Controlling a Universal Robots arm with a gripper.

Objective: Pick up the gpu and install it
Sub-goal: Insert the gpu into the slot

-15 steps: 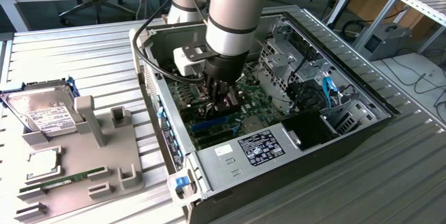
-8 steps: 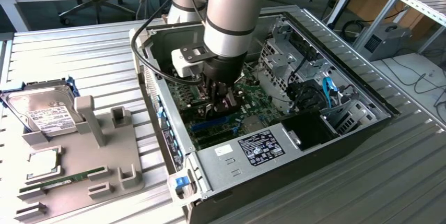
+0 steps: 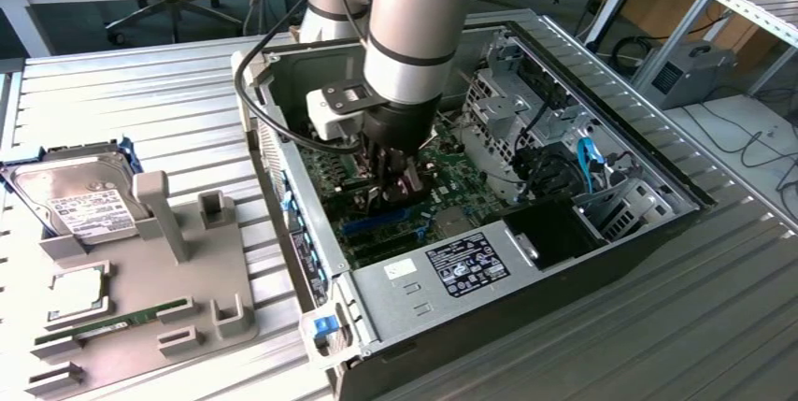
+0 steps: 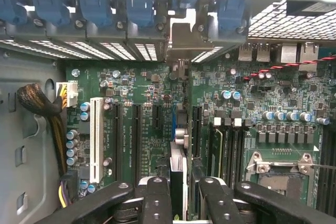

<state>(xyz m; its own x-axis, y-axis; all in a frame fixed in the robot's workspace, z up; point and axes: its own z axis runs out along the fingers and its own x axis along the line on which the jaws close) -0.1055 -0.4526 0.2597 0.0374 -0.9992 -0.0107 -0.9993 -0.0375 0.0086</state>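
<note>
One claw point(image 3: 396, 181) grips the gpu point(image 4: 177, 169) edge-on above the motherboard point(image 4: 142, 108), inside one open computer case point(image 3: 412, 298). At nine o'clock: one gray holder point(image 3: 137, 317), one hard drive point(image 3: 75, 200), on a ribbed metal table point(image 3: 674, 326).

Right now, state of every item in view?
gpu: held edge-on between the pincer fingers, over the motherboard slots.
computer case: side open, lying on the table.
hard drive: label up, outside the case.
memory stick: flat in the grey holder.

gpu point(image 4: 178, 166) in case point(image 3: 412, 298) — over motherboard point(image 4: 147, 93)
</note>
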